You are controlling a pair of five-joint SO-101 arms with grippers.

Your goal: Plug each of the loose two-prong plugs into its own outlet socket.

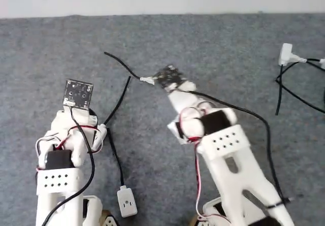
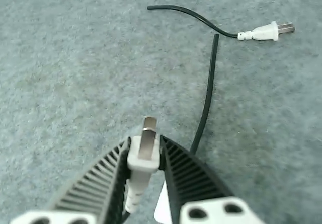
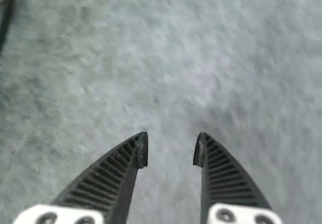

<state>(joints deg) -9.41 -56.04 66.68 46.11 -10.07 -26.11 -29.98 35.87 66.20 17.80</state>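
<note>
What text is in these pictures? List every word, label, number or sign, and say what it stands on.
No readable text anywhere.
Plug in the left gripper: no print.
Loose plug: no marks show.
Socket: slots only; any print too small to tell.
Small board on an arm's wrist: dots, nothing legible.

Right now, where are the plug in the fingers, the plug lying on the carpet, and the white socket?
held plug (image 2: 142,162): left wrist view, on its white body.
loose plug (image 2: 264,31): left wrist view, on its white body.
outlet socket (image 1: 126,201): high view, on its slotted face.
</note>
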